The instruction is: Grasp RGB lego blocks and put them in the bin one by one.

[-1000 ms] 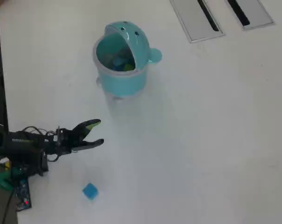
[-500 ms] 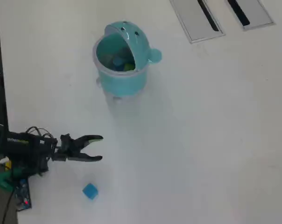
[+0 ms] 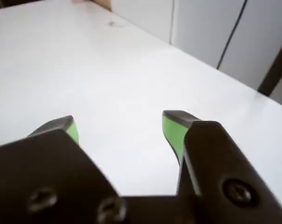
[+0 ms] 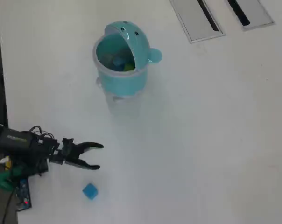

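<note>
A small bright blue lego block (image 4: 90,191) lies on the white table near the bottom left of the overhead view. My gripper (image 4: 98,156) hangs open and empty just above and to the right of it, jaws pointing right. The wrist view shows the gripper (image 3: 120,122) with green-padded fingertips (image 3: 173,128) spread over bare table; the block is out of that view. The teal whale-shaped bin (image 4: 121,58) stands at the upper middle with its lid tipped back. Something yellow-green and blue lies inside it. No red block shows.
Two grey slotted panels (image 4: 199,18) sit in the table at the top right. The arm's base and cables (image 4: 17,161) occupy the left edge. White table surface (image 4: 201,140) spreads to the right of the gripper.
My gripper has swung down the overhead view, from near the bin side toward the blue block. It stays open and empty. The block and bin have not moved.
</note>
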`<action>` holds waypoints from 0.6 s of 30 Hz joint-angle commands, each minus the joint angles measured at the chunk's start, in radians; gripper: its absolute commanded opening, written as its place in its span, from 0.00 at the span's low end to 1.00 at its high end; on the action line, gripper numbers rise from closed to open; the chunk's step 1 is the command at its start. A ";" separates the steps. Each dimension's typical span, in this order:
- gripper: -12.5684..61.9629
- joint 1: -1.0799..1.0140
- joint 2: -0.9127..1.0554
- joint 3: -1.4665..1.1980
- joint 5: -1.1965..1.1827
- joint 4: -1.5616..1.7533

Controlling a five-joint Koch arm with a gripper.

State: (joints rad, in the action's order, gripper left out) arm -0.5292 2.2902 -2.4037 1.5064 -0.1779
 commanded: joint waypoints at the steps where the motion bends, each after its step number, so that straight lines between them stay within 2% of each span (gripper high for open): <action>1: 0.61 -0.026 0.067 0.135 -0.011 -0.020; 4: 0.58 -0.071 0.067 0.166 -0.008 -0.175; 9: 0.58 -0.101 0.057 0.196 -0.020 -0.301; 11: 0.58 -0.126 -0.015 0.264 -0.043 -0.443; 18: 0.56 -0.218 -0.195 0.387 -0.043 -0.594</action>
State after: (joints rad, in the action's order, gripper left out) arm -0.7363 2.0862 -2.1522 1.4864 -0.7701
